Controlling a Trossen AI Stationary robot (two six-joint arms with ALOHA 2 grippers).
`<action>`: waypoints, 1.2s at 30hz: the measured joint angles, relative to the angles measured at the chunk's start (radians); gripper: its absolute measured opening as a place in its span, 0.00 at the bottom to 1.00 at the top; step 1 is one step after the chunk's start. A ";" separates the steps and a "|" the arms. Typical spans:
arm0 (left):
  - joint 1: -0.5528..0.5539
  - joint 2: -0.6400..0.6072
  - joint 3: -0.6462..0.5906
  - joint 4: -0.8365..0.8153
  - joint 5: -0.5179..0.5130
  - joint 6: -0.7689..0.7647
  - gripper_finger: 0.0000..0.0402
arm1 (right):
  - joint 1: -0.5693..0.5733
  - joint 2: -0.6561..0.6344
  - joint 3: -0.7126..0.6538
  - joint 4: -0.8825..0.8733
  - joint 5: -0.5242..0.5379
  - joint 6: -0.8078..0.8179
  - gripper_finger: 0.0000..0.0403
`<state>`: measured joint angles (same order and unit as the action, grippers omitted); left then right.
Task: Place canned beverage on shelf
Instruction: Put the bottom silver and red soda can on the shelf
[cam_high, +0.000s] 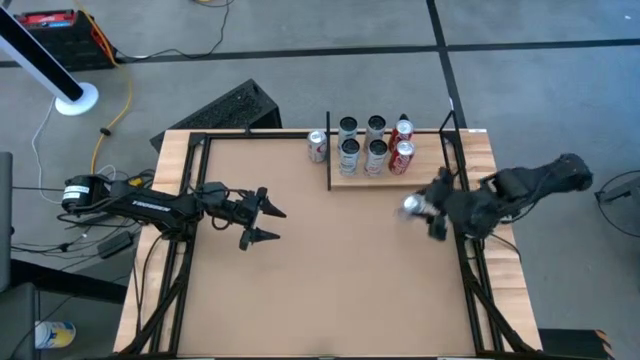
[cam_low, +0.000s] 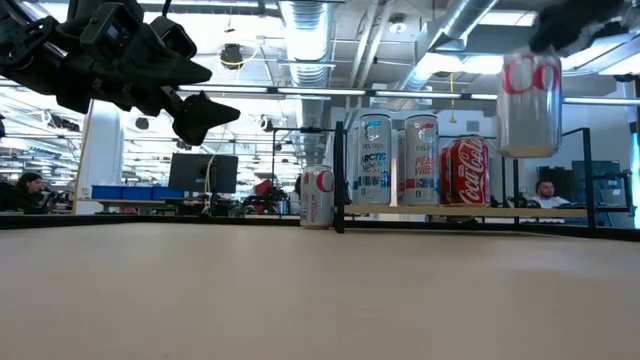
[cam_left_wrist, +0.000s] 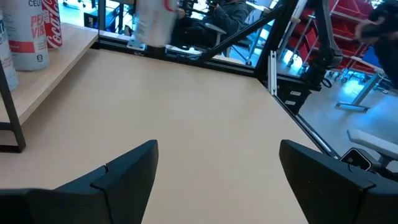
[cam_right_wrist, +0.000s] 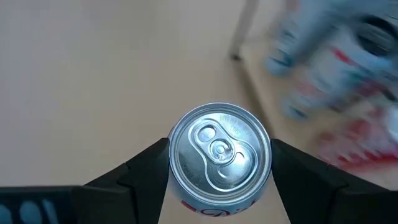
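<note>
Can carried toward shelf; placement not yet made.

The can (cam_right_wrist: 219, 154) is held upright in the right gripper (cam_high: 424, 212), fingers closed on its sides, lifted clear of the table (cam_high: 330, 280) just in front of the shelf (cam_high: 425, 176). A silver body with red lettering and an unopened pull-tab top are noted. Six cans are counted on the shelf, one more beside its left post. A free spot near the shelf's right front is judged to be needed next, then lowering and release. The left gripper (cam_high: 262, 221) is seen open, idle over the table's left.
</note>
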<state>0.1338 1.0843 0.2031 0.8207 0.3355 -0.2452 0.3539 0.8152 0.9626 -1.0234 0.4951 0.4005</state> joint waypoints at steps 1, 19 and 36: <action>0.000 0.000 0.000 0.000 0.000 -0.002 0.80 | -0.030 -0.031 -0.001 -0.037 0.001 -0.009 0.68; 0.000 0.000 0.000 0.000 -0.060 -0.003 0.80 | -0.622 -0.217 -0.068 -0.041 -0.084 -0.307 0.68; 0.000 0.000 0.000 0.000 -0.038 0.016 0.80 | -1.163 -0.120 -0.151 0.117 -0.369 -0.503 0.68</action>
<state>0.1338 1.0843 0.2031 0.8211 0.2971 -0.2295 -0.8096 0.6956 0.8120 -0.9065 0.1257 -0.1026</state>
